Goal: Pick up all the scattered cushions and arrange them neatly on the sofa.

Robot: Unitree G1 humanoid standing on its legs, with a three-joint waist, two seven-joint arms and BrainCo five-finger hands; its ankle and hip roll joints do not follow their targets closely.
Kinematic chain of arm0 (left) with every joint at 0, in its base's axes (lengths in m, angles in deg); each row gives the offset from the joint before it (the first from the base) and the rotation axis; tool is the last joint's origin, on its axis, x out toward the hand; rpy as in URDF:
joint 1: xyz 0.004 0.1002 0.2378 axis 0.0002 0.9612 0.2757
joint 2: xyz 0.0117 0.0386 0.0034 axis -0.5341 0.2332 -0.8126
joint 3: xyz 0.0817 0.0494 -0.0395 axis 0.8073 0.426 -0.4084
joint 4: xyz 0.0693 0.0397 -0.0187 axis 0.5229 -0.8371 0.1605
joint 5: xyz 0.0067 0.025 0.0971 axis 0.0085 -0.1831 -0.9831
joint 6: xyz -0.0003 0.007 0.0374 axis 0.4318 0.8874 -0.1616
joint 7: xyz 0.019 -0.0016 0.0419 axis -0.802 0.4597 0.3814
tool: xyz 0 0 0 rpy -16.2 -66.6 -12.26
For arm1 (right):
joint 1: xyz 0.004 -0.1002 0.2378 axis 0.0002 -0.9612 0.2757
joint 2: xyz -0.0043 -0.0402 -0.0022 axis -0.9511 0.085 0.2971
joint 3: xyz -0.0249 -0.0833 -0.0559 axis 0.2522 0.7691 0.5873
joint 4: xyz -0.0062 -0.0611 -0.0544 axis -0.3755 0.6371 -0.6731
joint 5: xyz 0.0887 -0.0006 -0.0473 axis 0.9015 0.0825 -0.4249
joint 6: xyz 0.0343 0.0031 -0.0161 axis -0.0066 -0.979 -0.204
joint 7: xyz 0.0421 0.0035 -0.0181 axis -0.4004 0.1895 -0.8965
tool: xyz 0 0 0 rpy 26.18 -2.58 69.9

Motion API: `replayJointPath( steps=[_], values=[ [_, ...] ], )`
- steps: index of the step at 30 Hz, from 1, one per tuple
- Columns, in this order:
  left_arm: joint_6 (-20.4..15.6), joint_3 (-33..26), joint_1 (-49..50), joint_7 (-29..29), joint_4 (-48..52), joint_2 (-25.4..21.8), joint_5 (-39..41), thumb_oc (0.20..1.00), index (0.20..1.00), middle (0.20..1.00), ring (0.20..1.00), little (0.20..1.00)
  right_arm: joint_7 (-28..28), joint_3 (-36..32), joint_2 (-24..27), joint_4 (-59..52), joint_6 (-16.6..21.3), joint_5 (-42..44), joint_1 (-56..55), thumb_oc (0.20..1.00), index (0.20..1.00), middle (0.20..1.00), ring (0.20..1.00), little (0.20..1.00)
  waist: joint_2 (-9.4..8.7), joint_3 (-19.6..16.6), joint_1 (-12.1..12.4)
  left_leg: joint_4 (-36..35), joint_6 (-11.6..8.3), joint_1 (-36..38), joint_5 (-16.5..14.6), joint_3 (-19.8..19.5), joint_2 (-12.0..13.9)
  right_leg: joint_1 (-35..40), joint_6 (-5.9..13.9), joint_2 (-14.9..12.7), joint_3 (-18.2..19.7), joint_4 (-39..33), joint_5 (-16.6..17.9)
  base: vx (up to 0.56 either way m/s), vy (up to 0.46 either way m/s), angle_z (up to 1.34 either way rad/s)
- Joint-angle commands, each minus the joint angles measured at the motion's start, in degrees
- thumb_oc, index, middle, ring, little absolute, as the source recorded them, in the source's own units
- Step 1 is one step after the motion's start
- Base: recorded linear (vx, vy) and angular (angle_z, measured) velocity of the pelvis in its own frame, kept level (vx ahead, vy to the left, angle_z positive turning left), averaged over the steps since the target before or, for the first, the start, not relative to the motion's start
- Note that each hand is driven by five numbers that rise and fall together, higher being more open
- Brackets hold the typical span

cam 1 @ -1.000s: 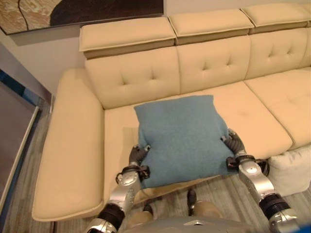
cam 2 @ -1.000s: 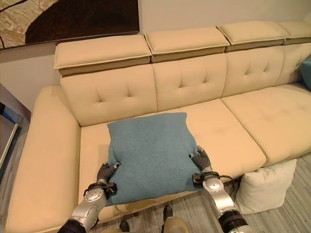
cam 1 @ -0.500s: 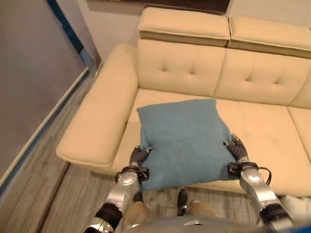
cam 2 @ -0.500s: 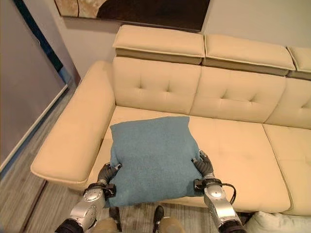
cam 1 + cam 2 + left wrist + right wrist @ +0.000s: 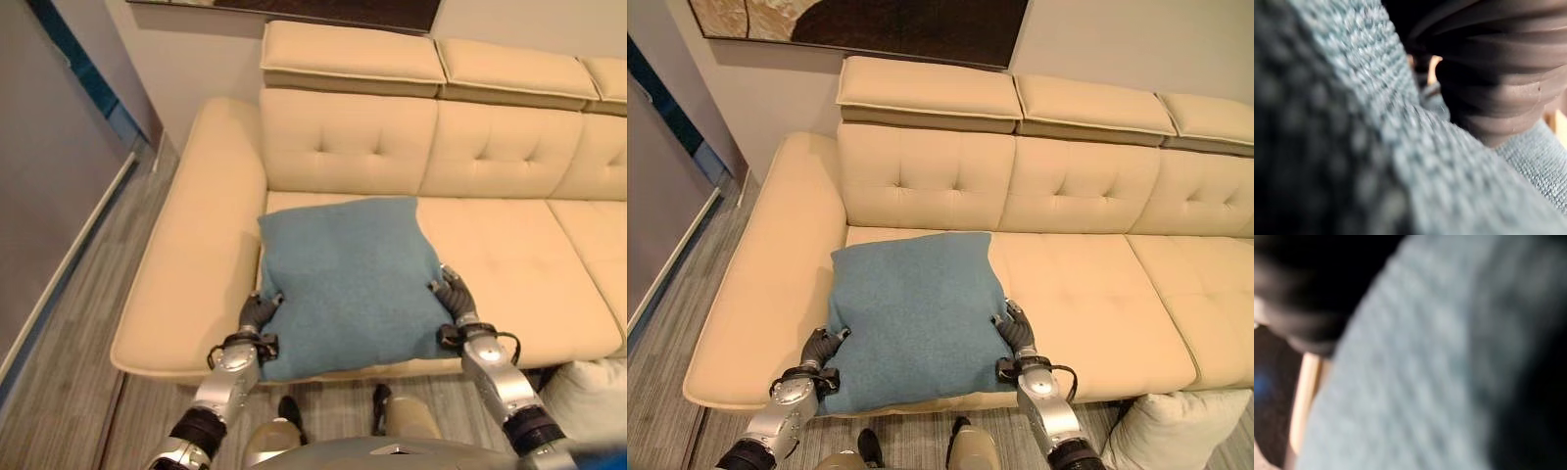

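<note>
Gripping the blue cushion (image 5: 913, 313) at both sides, left hand (image 5: 818, 350) and right hand (image 5: 1015, 333) should lower it evenly, far against the sofa (image 5: 1087, 284) backrest

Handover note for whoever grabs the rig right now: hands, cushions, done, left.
Left hand: shut on the blue cushion, gripping its left edge.
Right hand: shut on the same cushion's right edge.
The blue cushion is held between both hands over the front of the sofa seat, at the end by the armrest; I cannot tell whether it rests on the seat.
A white cushion sits on the floor against the sofa front, to the robot's right.
Done: blue cushion picked up and brought to the sofa.
Left: set it against the backrest and release, then fetch the white cushion.
</note>
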Motion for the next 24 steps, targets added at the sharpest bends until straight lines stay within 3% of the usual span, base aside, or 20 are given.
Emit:
replayJointPath(
  steps=[1, 2, 4, 7, 11, 13, 14, 17, 18, 19, 21, 24],
  values=[
    [-4.4, 1.5, -3.0, -0.8, 6.6, 3.6, -2.1, 0.200, 0.200, 0.200, 0.200, 0.200, -1.6, 1.0, -0.4, -3.1, 5.6, 0.5, 7.1, 0.200, 0.200, 0.200, 0.200, 0.200, 0.71, -1.6, 0.0, 4.5, -4.49, -0.1, -2.9, -3.9, 1.6, 2.2, 0.38, 1.5, -4.3, -7.8, 4.6, 0.22, 0.001, -0.01],
    [-4.5, 1.3, -2.9, -0.9, 6.6, 3.7, -2.2, 0.200, 0.200, 0.200, 0.200, 0.200, -1.6, 0.8, -0.3, -3.1, 5.5, 0.2, 7.1, 0.200, 0.200, 0.200, 0.200, 0.200, 0.99, -1.8, -0.1, 4.0, -4.92, 1.0, -3.8, -4.5, 1.6, 1.9, 1.14, 1.7, -4.5, -8.8, 4.5, 0.10, -0.044, -0.02],
    [-4.7, 1.0, -2.6, -1.1, 6.6, 4.0, -2.5, 0.200, 0.200, 0.200, 0.200, 0.200, -1.8, 0.7, 0.2, -3.4, 5.6, -0.3, 7.1, 0.200, 0.200, 0.200, 0.200, 0.200, 0.83, -1.6, -0.3, 4.0, -4.93, 1.6, -3.5, -4.3, 1.3, 1.8, 0.90, 1.6, -5.7, -9.6, 6.0, 0.14, -0.061, 0.02],
    [-4.7, 1.0, -2.4, -1.2, 6.6, 4.2, -2.5, 0.200, 0.200, 0.200, 0.200, 0.200, -2.0, 0.5, 0.7, -3.5, 5.4, -0.6, 6.6, 0.200, 0.200, 0.200, 0.200, 0.200, 0.79, -1.8, -0.4, 4.4, -5.04, 2.3, -4.4, -4.8, 1.1, 2.2, 0.60, 1.6, -5.4, -8.9, 5.6, 0.17, -0.074, -0.02],
    [-4.7, 1.5, -1.2, -2.4, 6.5, 5.3, -1.4, 0.200, 0.200, 0.200, 0.200, 0.200, -2.3, -0.2, 2.3, -4.3, 5.2, -1.2, 5.2, 0.200, 0.200, 0.200, 0.200, 0.200, 1.01, -3.3, -1.0, 9.0, -6.34, 2.0, -6.5, -6.6, 2.1, 4.8, -1.00, 3.0, -3.9, -9.8, 4.5, 0.19, -0.167, 0.14],
    [-4.4, 2.3, -1.4, -3.4, 6.6, 5.7, -0.8, 0.200, 0.200, 0.200, 0.200, 0.200, -2.1, -1.3, 3.6, -5.5, 5.6, -0.7, 3.8, 0.200, 0.200, 0.200, 0.200, 0.200, 0.87, -2.5, -1.1, 21.3, -9.64, -2.5, -3.9, -7.2, 6.3, 8.7, -3.25, 4.0, -5.7, -12.0, 3.1, 0.11, -0.267, 0.47],
    [-4.5, 2.5, -1.6, -3.7, 6.7, 5.9, -0.5, 0.200, 0.200, 0.200, 0.200, 0.200, -2.1, -1.1, 4.0, -5.8, 5.6, -0.6, 3.6, 0.200, 0.200, 0.200, 0.200, 0.200, 0.94, -1.8, -0.6, 23.7, -10.38, -3.7, -2.7, -8.7, 6.4, 9.8, -3.79, 4.6, -6.0, -12.6, 2.5, 0.05, -0.174, 0.45],
    [-4.3, 2.6, -2.1, -3.1, 7.0, 6.5, 0.2, 0.200, 0.200, 0.200, 0.200, 0.200, -1.8, -1.1, 4.2, -5.8, 5.2, -0.6, 3.2, 0.200, 0.200, 0.200, 0.200, 0.200, 0.81, -1.9, -0.4, 17.8, -9.56, -5.3, -3.0, -9.1, 6.9, 10.7, -3.32, 4.9, -6.5, -14.2, 1.7, 0.07, -0.047, 0.20],
    [-4.3, 2.7, -2.4, -2.8, 7.2, 6.6, 0.3, 0.200, 0.200, 0.200, 0.200, 0.200, -1.7, -1.2, 4.1, -5.8, 5.1, -0.6, 3.3, 0.200, 0.200, 0.200, 0.200, 0.200, 0.99, -2.0, -0.1, 14.8, -9.56, -6.1, -2.0, -9.8, 7.2, 11.1, -2.93, 4.9, -6.3, -14.7, 1.7, 0.14, 0.034, 0.29],
    [-4.4, 2.7, -2.9, -2.3, 7.4, 6.6, -0.2, 0.200, 0.200, 0.200, 0.200, 0.200, -1.3, -1.0, 4.0, -5.6, 5.2, -0.6, 3.4, 0.200, 0.200, 0.200, 0.200, 0.200, 1.66, -1.7, 0.4, 10.2, -9.86, -7.2, 1.0, -11.3, 7.7, 11.8, -2.54, 5.6, -5.8, -15.1, 1.5, 0.10, 0.035, 0.30],
    [-4.8, 2.6, -3.6, -1.7, 8.5, 6.6, 0.4, 0.200, 0.200, 0.200, 0.200, 0.200, -1.3, -0.8, 4.0, -5.7, 5.2, -0.8, 3.8, 0.200, 0.200, 0.200, 0.200, 0.200, 1.92, -1.7, 0.5, 7.0, -9.27, -6.1, 0.9, -13.2, 6.9, 11.6, -2.39, 5.7, -4.5, -14.6, 1.1, 0.13, 0.055, 0.24],
    [-4.9, 3.4, -5.0, -2.2, 9.5, 6.2, -0.5, 0.200, 0.200, 0.200, 0.200, 0.200, -1.2, -1.0, 3.7, -5.4, 5.3, -0.8, 4.2, 0.200, 0.200, 0.200, 0.200, 0.200, 2.03, -1.7, -0.2, 5.6, -9.11, -5.9, 1.6, -12.3, 6.3, 11.2, -2.10, 5.1, -4.1, -14.5, 1.6, 0.08, 0.077, -0.30]
  ],
)
